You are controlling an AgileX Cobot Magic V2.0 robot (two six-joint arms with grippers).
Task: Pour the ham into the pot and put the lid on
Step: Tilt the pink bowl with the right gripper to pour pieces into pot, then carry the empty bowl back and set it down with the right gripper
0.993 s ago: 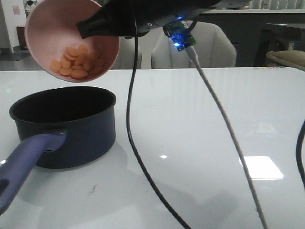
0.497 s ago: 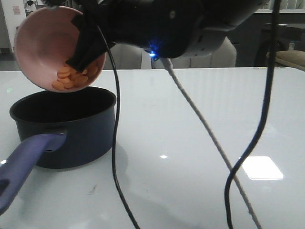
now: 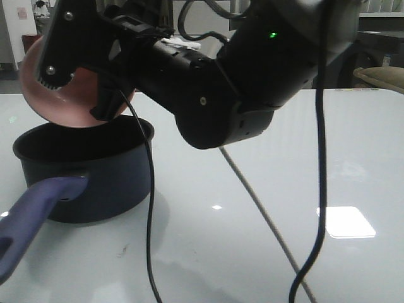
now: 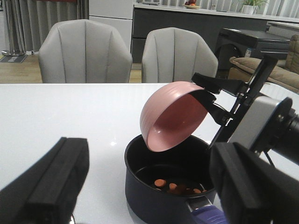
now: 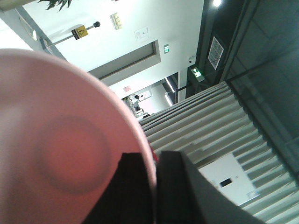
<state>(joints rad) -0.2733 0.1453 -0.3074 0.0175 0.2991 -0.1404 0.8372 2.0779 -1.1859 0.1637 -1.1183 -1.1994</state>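
The dark navy pot (image 3: 95, 180) stands at the table's left, its blue-purple handle (image 3: 31, 218) pointing toward the front. My right gripper (image 4: 209, 99) is shut on the rim of the pink bowl (image 3: 41, 95). The bowl is tipped steeply, mouth down, just above the pot's far rim, and its inside (image 4: 180, 123) looks empty. Orange ham pieces (image 4: 160, 182) lie on the pot's black bottom. My left gripper (image 4: 149, 189) hovers open before the pot (image 4: 147, 196), with nothing between its fingers (image 4: 51, 182). The lid is out of view.
My right arm's bulky black body (image 3: 221, 82) fills the upper middle of the front view. Its cables (image 3: 148, 240) hang down onto the white table (image 3: 284, 158). Two grey chairs (image 4: 84, 51) stand behind the table's far edge.
The right wrist has rolled further, tipping the pink bowl from a slant to nearly upside down over the pot. The ham is gone from the bowl and now lies in the pot.
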